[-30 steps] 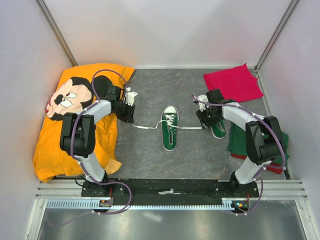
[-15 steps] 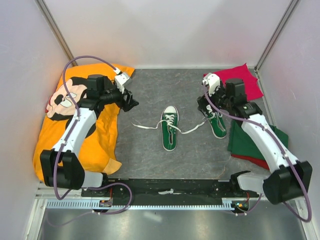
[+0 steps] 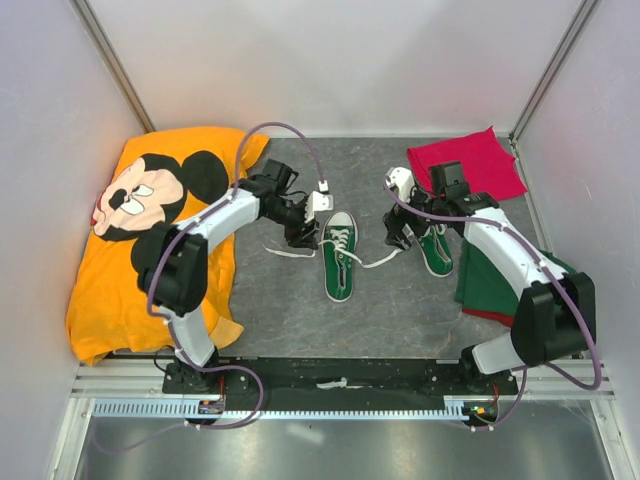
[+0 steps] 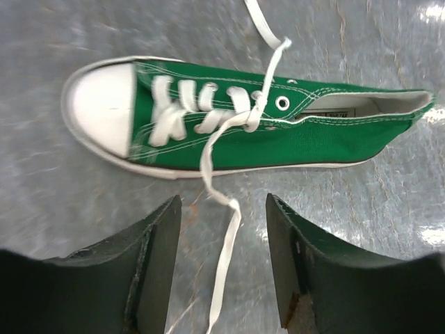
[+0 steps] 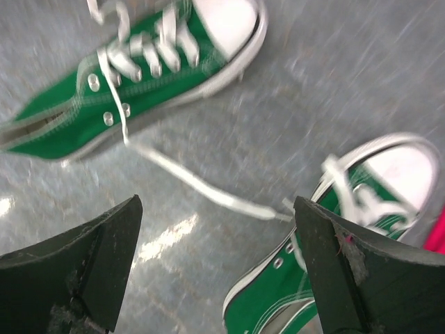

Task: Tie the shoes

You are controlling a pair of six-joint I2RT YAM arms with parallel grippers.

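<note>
Lying toe-up at the centre of the overhead frame, the middle sneaker [image 3: 340,262] rested on the grey mottled tabletop [image 3: 290,310], with its white toe cap pointing to the top of the picture. Its white lace [image 3: 283,252] was untied, one loose end trailing left and the other trailing right.

The left gripper [image 3: 305,236] hung just left of that shoe's toe. Its jaws stood apart with nothing pinched between them. In the left wrist view the sneaker ran across the upper half, and the near lace end dropped into the gap between the two dark fingers [image 4: 156,257] without being clamped.

The right gripper [image 3: 400,236] hovered between the two shoes, spread wide and empty. The second sneaker [image 3: 437,252] lay right of centre, partly under the right arm and also toe-up, with its heel beside the folded green cloth [image 3: 505,285]. It showed in the lower right of the right wrist view, which was blurred.

An orange Mickey Mouse shirt [image 3: 150,250] filled the left of the overhead frame. A red cloth [image 3: 470,165] lay at the upper right.
</note>
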